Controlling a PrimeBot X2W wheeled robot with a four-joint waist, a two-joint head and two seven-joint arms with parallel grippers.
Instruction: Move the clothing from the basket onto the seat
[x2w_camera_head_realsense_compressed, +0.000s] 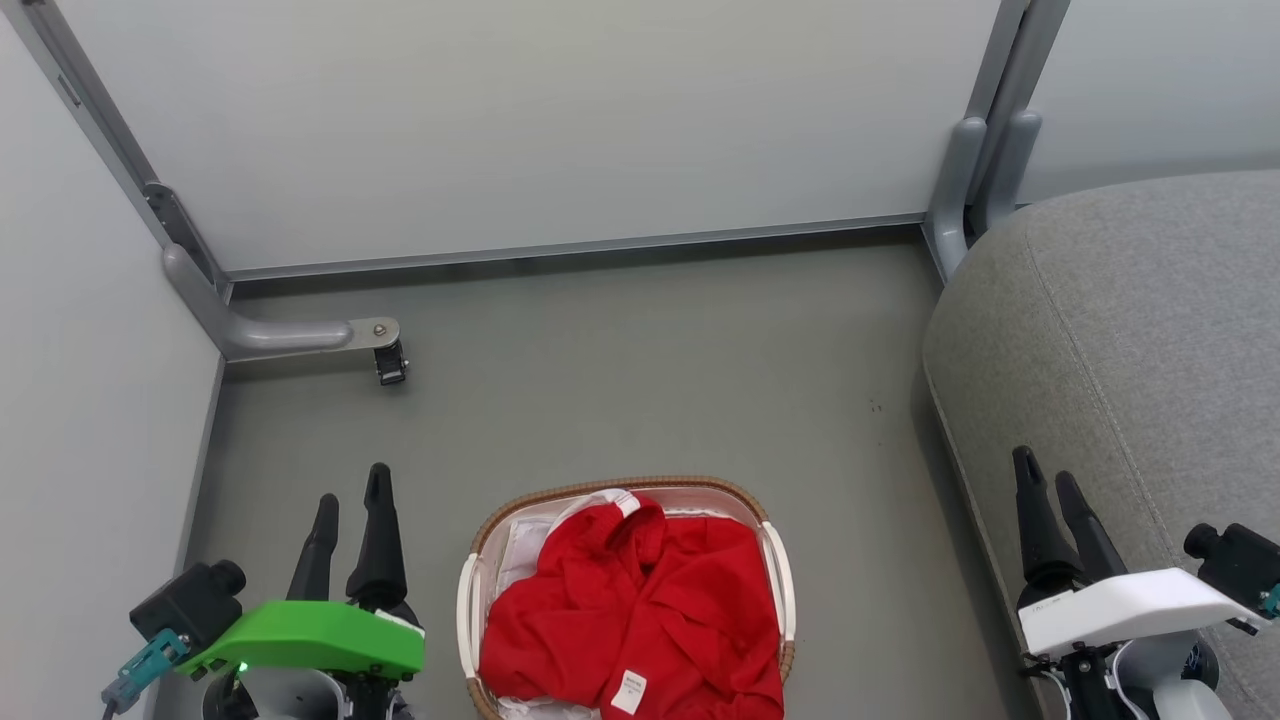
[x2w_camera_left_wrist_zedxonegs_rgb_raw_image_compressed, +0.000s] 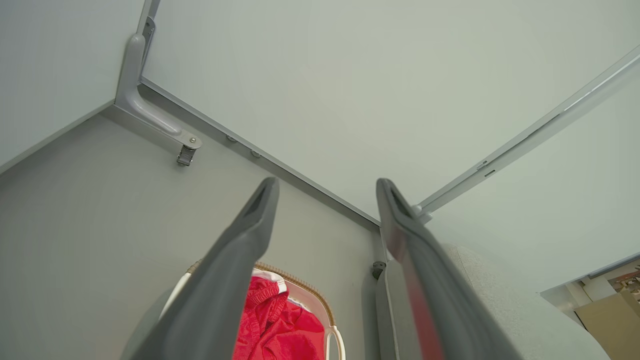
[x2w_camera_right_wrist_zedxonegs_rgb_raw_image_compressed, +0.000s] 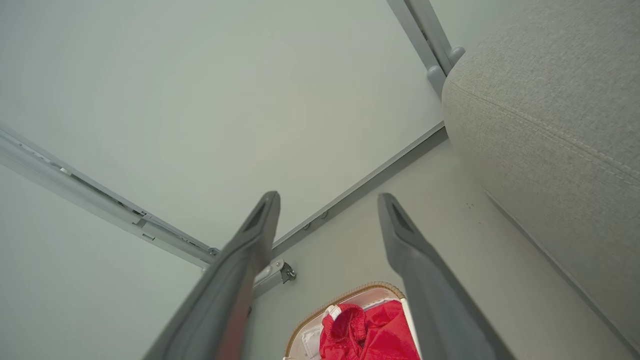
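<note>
As both arms sit low in the head view, left gripper (x2w_camera_head_realsense_compressed: 352, 487): fingers spread wide, nothing between them, above the floor (x2w_camera_head_realsense_compressed: 650, 370) just left of the basket (x2w_camera_head_realsense_compressed: 600, 487).
right gripper (x2w_camera_head_realsense_compressed: 1043, 468): fingers wide apart, empty, over the near edge of the seat (x2w_camera_head_realsense_compressed: 1130, 350).
clothing (x2w_camera_head_realsense_compressed: 640, 600): red heap with a white label showing, lying in the basket, apart from both grippers.
basket: on the floor between the grippers, white liner showing at its left.
seat: grey, stitched seam, right of the basket.
caster bracket (x2w_camera_head_realsense_compressed: 375, 345): far left corner.
wall panel (x2w_camera_head_realsense_compressed: 550, 120): pale, farthest back.
</note>
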